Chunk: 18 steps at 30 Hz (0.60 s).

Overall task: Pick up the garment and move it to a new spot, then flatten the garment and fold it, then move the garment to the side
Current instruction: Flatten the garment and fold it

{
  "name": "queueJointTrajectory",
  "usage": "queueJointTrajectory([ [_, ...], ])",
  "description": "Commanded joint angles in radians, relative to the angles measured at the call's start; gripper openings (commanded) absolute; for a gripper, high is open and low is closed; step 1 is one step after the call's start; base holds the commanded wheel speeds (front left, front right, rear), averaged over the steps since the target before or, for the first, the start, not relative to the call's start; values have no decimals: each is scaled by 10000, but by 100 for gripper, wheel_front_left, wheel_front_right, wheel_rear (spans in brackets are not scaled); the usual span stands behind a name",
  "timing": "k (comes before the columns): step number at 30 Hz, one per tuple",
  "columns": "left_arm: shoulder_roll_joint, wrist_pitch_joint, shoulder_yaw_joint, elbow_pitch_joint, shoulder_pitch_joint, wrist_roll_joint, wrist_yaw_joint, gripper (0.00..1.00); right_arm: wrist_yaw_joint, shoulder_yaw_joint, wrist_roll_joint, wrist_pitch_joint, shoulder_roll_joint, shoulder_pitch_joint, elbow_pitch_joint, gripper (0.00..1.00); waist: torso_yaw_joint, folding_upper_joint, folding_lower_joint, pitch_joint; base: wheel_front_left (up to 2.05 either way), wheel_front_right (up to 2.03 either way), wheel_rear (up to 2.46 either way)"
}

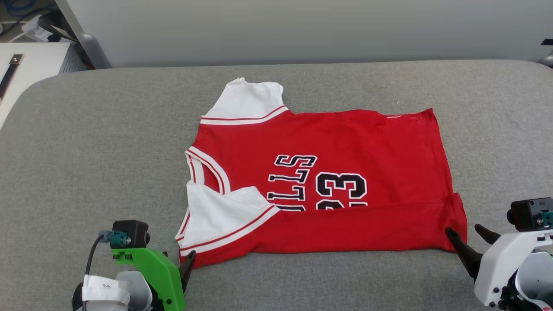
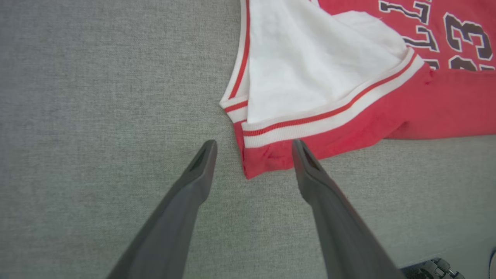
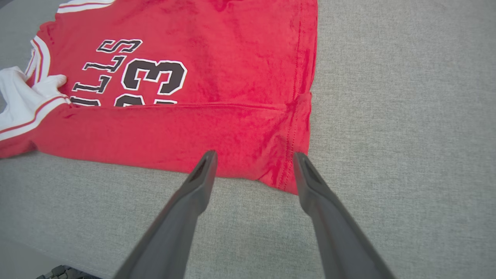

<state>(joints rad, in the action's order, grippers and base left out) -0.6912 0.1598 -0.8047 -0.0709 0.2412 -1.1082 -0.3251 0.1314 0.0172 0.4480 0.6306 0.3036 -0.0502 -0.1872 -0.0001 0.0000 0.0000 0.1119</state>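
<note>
Garment (image 1: 328, 142) flat at centre of grey cushion (image 1: 86, 151), near strip folded over. Left gripper (image 2: 254, 142) released at sleeve corner; right gripper (image 3: 254, 154) released at hem corner.

Lettering (image 1: 288, 177) partly beneath garment (image 1: 345, 134) fold

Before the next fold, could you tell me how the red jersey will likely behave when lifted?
The jersey is probably floppy: its near edge lies folded over the lettering with soft creases. Lifted at the corners by the fingers of the left gripper and right gripper, its middle would likely sag. It looks thin, so probably light.
</note>
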Motion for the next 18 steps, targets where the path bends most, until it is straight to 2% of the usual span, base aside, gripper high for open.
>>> queueJointTrajectory([
  [1, 1, 26, 1, -21, -41, -5, -82, 100, -7, -6, -84, -25, -72, 49, -102, 100, -121, 0, 0, 248, 0, 0, 0],
  [13, 434, -267, -9, -1201, 400, 284, -244, 100, -7, -253, -81, -137, -108, 333, 51, 100, -327, 0, 0, 1009, 0, 0, 0],
  [18, 613, 268, -245, -1703, 430, 78, -59, 100, -7, -416, -136, -211, -133, 462, 187, 100, -352, 0, 0, 1119, 0, 0, 0],
])
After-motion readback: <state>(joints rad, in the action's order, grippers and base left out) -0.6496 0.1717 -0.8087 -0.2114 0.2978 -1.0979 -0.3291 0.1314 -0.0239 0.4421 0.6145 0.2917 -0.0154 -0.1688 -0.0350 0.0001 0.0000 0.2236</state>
